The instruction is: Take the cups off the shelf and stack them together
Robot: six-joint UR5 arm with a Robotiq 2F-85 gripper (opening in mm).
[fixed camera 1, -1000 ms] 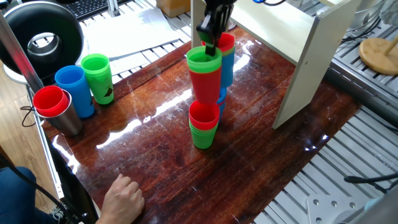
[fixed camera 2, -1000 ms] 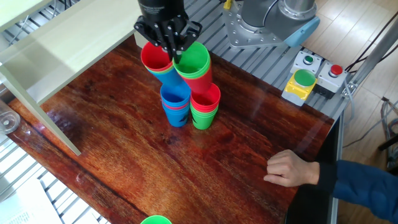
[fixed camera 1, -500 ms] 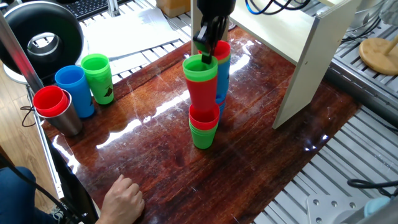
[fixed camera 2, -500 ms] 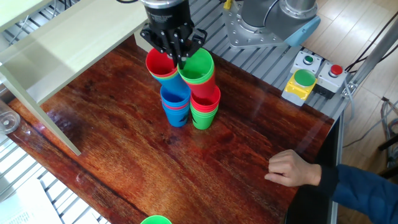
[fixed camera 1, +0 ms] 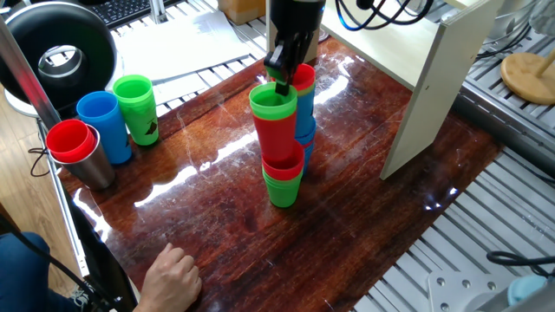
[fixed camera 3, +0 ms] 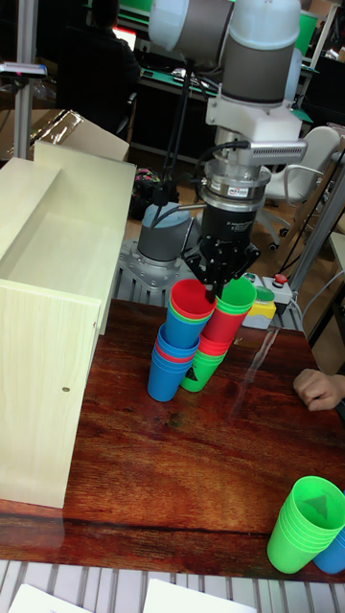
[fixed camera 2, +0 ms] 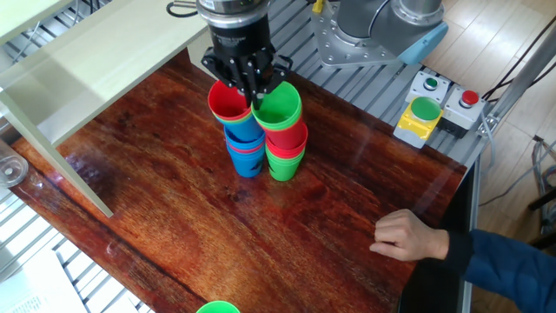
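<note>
Nearest the tall fixed view's camera, a stack of green cups (fixed camera 3: 305,525) sits at the worktop (fixed camera 2: 174,226) corner, well apart from the tool. A person's hand (fixed camera 2: 407,236) rests on the worktop edge off to one side, also well clear.

Middle of the worktop, right under the tool (fixed camera 2: 253,91), are two stacks standing side by side and touching. One has a green cup at the bottom (fixed camera 1: 282,189) with a red one nested in it, and into that goes a red cup (fixed camera 1: 277,132) with a green cup (fixed camera 1: 273,100) inside it. The tool is clamped on the touching rims of that top green cup and the red cup beside it, one finger inside each, so it's nearly closed with just the cup walls between the fingers. How deep the held pair is seated, I can't tell.

Just beside that, on the shelf side, is the blue stack (fixed camera 2: 245,153) with a red cup (fixed camera 2: 229,102) on top. The tool's fingers sit right at the seam between the red rim and the green rim.

Beyond the tool is the shelf (fixed camera 3: 59,316), cream board with a flat top on upright panels. No cups are visible on it.

Way off at the far worktop corner in one fixed view are a stack of green cups (fixed camera 1: 136,108), a blue cup (fixed camera 1: 104,126) and a red cup sitting in a grey metal tumbler (fixed camera 1: 89,163).
</note>
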